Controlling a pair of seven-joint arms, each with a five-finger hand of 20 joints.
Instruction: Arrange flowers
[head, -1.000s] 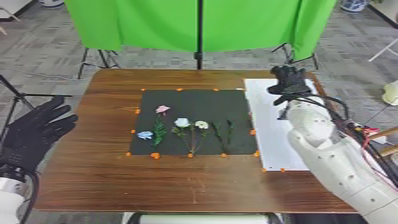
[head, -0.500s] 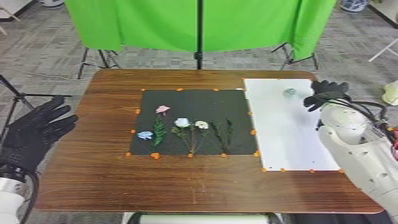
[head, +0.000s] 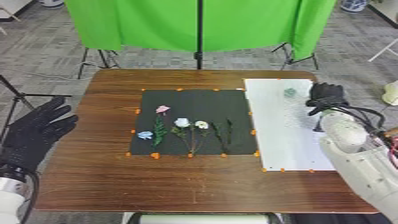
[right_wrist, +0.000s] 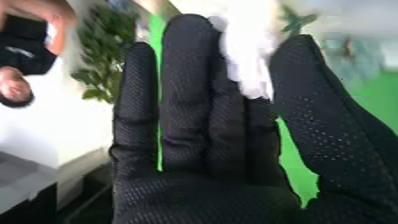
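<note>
- the right hand (head: 327, 95) is at the white sheet's (head: 302, 150) right edge, fingers straight, thumb apart from them
- a white, lilac-edged thing (right_wrist: 246, 57) sits between thumb and fingers; i can't tell if it's pinched
- the left hand (head: 34, 129) is left of the table (head: 178, 185), fingers straight and spread
- pink flower (head: 163, 108), blue flower (head: 145, 135), two white flowers (head: 182, 122) and green sprigs (head: 160, 132) lie on the black mat (head: 191, 102)
- a pale green thing (head: 290, 92) is on the white sheet

- Place: apparently a robotics lab.
- Far: green backdrop (head: 151, 25), black stand (head: 200, 30).
- Floor: gray carpet tiles (head: 53, 57).
- Near: table (head: 98, 185); robot arms (head: 360, 162), left and right.
</note>
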